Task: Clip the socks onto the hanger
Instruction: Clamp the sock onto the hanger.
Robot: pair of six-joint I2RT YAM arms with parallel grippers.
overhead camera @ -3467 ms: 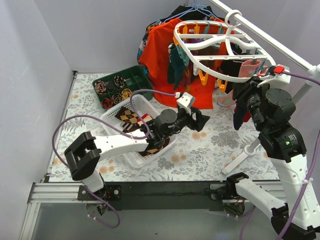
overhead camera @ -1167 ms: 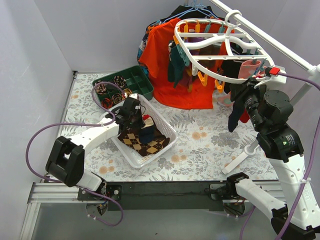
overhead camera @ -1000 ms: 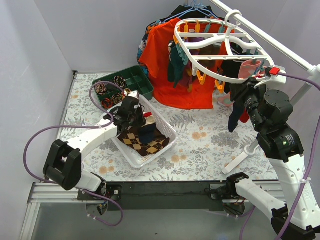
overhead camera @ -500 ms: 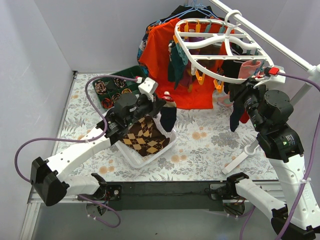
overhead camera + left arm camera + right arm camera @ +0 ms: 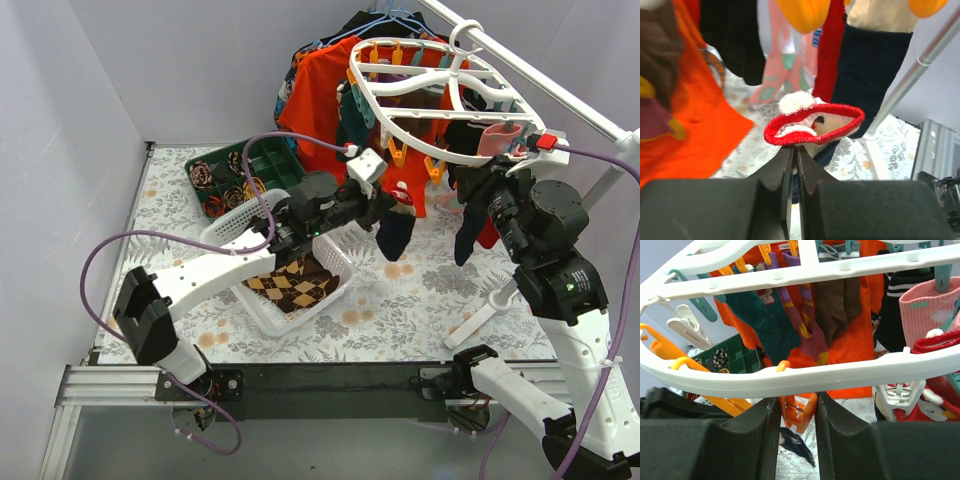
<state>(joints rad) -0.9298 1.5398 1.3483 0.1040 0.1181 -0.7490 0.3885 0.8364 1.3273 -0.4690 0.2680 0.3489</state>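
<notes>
**Beneath the hanger rim: one sock pinched, one clip gripped**

Between the left gripper's (image 5: 794, 149) fingers, a navy sock (image 5: 812, 131) is clenched by its red cuff; the jaws are pressed together on the fabric. The cuff gapes open just above the fingertips and the foot hangs below them.

Between the right gripper's (image 5: 797, 410) fingers sits an orange clip (image 5: 809, 412), touching both inner faces and grasped there. The white rim of the hanger (image 5: 805, 375) crosses directly above those fingertips, with hung socks beyond it.

Well below and behind the left fingers, argyle socks (image 5: 295, 290) lie in a white basket (image 5: 262, 312) on the table.
</notes>
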